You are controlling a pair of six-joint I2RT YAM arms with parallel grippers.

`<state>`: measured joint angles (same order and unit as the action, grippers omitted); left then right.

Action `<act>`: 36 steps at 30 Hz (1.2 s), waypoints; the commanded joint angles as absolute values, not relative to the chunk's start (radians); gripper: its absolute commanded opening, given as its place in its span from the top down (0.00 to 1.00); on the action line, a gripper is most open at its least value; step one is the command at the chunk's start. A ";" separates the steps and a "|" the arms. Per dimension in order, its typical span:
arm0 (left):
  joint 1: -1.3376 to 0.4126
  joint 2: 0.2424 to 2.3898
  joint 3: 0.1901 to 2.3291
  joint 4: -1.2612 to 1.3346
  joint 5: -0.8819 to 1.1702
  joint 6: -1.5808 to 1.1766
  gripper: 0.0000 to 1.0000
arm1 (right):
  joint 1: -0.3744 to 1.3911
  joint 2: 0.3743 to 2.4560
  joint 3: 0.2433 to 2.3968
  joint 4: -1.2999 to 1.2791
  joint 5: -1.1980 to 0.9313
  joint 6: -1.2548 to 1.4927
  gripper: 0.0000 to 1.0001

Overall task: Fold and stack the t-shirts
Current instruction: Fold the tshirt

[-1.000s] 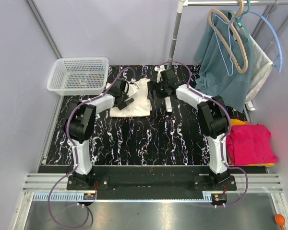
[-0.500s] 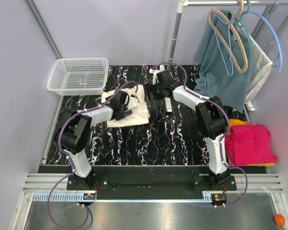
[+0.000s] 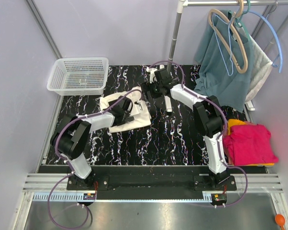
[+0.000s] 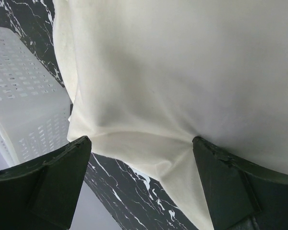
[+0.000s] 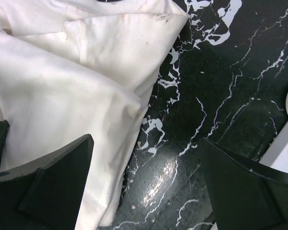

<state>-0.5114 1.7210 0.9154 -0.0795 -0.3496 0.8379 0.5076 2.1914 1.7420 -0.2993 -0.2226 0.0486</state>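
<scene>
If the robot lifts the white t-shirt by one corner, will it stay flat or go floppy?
Probably floppy: the cream t-shirt shows soft creases and folded layers. It looks thin, so likely light. Pushed on the table, it would probably slide mostly whole rather than bunch up.

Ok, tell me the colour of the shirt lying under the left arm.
Cream, plain off-white. The shirt shows best in the left wrist view.

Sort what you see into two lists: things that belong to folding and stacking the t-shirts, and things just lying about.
Belongs to the job: cream t-shirt, pink t-shirt, orange t-shirt.
Just lying about: white basket, teal garment, clothes rail.
</scene>
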 commanded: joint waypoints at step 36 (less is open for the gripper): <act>-0.549 1.680 0.856 -0.219 -0.290 0.936 0.05 | 0.591 2.480 2.045 -0.394 -0.396 -0.025 0.00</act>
